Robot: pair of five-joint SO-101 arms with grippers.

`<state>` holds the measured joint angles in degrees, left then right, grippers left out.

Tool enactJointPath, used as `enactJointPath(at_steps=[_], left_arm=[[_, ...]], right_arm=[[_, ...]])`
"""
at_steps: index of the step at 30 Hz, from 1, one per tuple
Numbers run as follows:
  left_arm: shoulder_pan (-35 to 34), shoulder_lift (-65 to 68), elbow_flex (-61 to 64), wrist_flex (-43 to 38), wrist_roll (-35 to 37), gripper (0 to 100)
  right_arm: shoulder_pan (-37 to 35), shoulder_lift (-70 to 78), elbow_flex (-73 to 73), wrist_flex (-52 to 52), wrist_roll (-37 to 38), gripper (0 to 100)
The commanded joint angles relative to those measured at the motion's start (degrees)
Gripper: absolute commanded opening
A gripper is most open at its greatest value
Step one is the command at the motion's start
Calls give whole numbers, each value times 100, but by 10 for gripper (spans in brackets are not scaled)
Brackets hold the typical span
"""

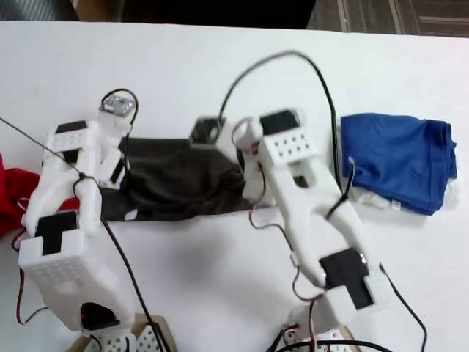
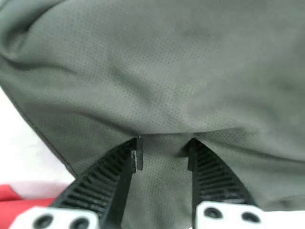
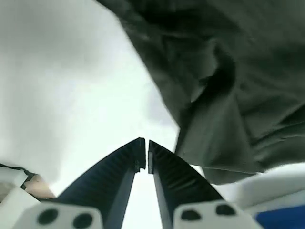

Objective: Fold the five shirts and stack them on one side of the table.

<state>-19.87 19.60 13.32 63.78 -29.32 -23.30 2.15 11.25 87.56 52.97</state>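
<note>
Now, left tool (image 2: 164,152) spread apart over dark shirt (image 2: 167,71), right tool (image 3: 147,152) pinched closed, empty, just beside it

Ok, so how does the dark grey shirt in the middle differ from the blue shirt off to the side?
The dark grey mesh shirt lies stretched out and rumpled at the middle of the white table; the blue fabric shirt is folded into a compact bundle at its right side. The grey one lies on bare table; the blue one lies on a white cloth. Both are wrinkled.
</note>
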Motion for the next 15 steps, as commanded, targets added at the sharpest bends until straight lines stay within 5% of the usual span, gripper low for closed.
enactJointPath(at_steps=[1,8,15], left_arm=[[-9,62,-22,-132,35,180],[-9,62,-22,-132,35,180],[-9,62,-22,-132,35,180]], right_arm=[[13,-418,976,-585,0,22],[549,92,993,-1578,18,22],[1095,1393,-747,-1736,18,22]])
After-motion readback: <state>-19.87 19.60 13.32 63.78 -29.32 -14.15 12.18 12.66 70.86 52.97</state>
